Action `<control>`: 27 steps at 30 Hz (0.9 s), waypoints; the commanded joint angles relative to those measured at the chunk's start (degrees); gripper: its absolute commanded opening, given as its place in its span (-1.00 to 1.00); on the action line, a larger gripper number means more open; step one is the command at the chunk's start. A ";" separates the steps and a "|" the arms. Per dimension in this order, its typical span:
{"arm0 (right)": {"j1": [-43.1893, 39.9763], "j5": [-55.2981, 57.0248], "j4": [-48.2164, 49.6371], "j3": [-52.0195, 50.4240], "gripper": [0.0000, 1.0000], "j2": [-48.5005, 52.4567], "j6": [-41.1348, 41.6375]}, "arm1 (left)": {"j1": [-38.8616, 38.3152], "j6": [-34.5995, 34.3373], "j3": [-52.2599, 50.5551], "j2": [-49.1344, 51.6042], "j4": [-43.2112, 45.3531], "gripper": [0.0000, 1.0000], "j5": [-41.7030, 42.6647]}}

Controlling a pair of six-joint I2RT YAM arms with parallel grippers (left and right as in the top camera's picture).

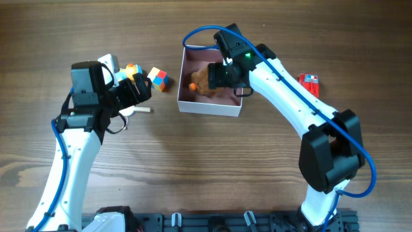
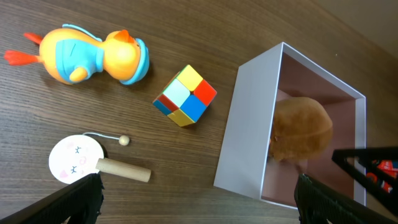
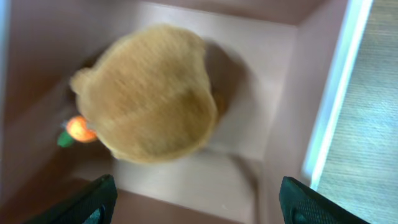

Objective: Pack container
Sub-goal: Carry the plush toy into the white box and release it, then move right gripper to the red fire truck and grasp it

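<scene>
The container (image 1: 186, 82) is a square white box with a pink inside, at the table's middle back. A tan plush toy (image 1: 203, 80) with a small orange piece (image 1: 193, 86) lies in it, also in the right wrist view (image 3: 152, 93). My right gripper (image 3: 196, 202) is open and empty just above the box. My left gripper (image 2: 199, 199) is open and empty, left of the box (image 2: 249, 130). A colour cube (image 2: 185, 95), an orange and blue duck (image 2: 87, 54) and a small wooden paddle drum (image 2: 84, 160) lie ahead of it on the table.
A red toy (image 1: 309, 82) lies on the table right of the box. A white object (image 1: 109, 62) sits behind the left gripper at the back left. The cube (image 1: 159, 79) lies between the left gripper and the box, the duck just behind the gripper.
</scene>
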 commanded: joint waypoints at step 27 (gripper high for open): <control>-3.61 6.38 -2.25 0.85 -0.85 -5.86 -4.00 | -0.33 1.14 1.18 0.26 0.15 0.99 0.24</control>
